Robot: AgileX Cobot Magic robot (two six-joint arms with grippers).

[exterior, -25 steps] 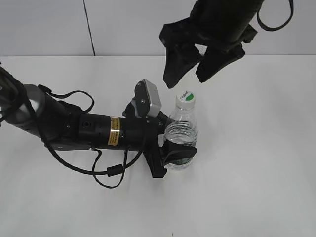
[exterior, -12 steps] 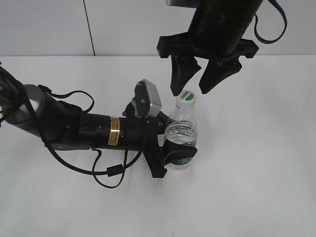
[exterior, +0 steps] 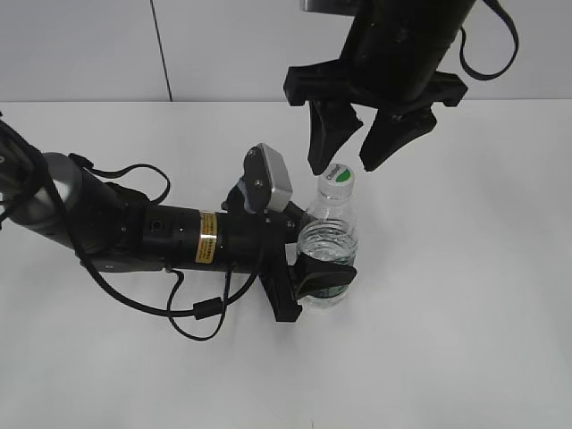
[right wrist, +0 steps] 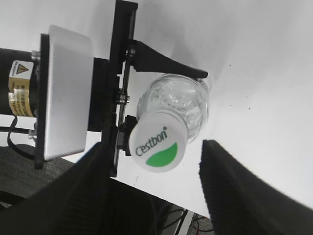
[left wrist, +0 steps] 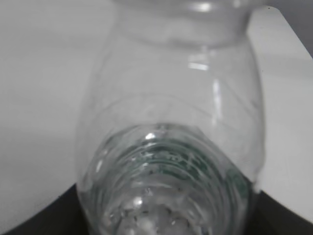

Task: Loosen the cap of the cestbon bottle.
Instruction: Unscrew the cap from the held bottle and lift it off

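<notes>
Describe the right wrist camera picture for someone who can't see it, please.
Looking straight down, a white cap printed "C'estbon" with a green half-circle sits on a clear bottle, centred between the right gripper's two open dark fingers. The left gripper clamps the bottle from the left on a white table.

White tabletop (exterior: pixel 465 295), pale grey wall panels (exterior: pixel 80 49) behind, dark vertical seam (exterior: pixel 161 49), even light
</notes>
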